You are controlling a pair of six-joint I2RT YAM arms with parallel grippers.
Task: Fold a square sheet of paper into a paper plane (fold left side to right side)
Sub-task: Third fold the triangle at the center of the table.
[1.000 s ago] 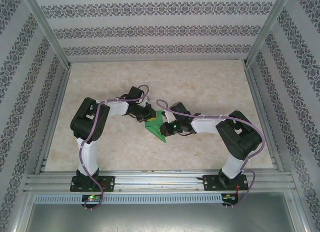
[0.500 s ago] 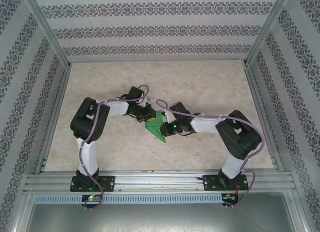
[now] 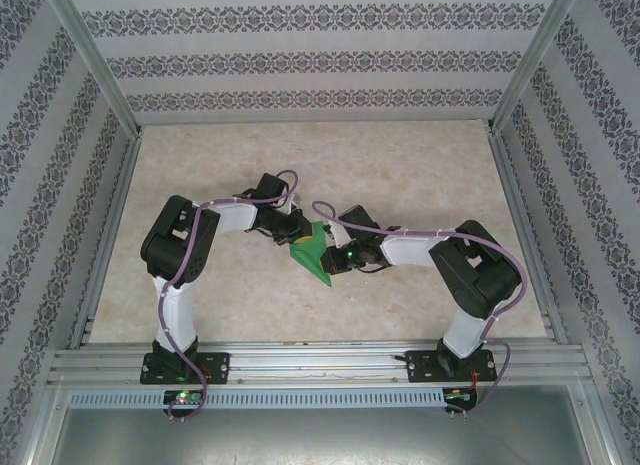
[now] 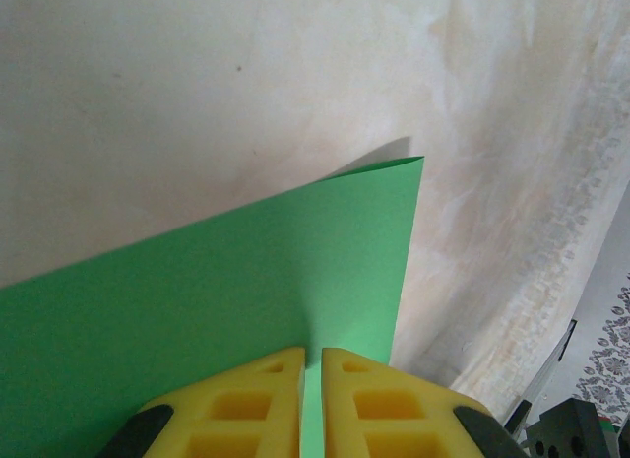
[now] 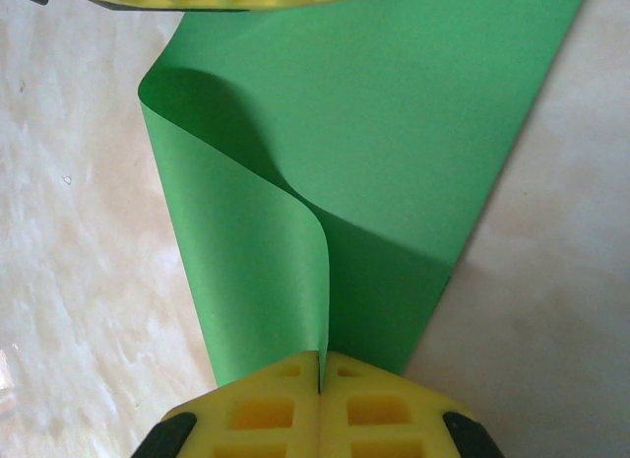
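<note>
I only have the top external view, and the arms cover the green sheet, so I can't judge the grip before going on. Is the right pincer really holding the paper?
Observer: Yes. In the right wrist view the right pincer is shut on an edge of the green sheet.
Operator: Is the fold pressed flat?
Observer: No. The sheet rolls over toward that pincer in a soft curve, with no sharp crease.
Operator: And the left side?
Observer: The left pincer rests on the sheet with its yellow fingers slightly apart. A free corner beside it casts a shadow on the table.
</note>
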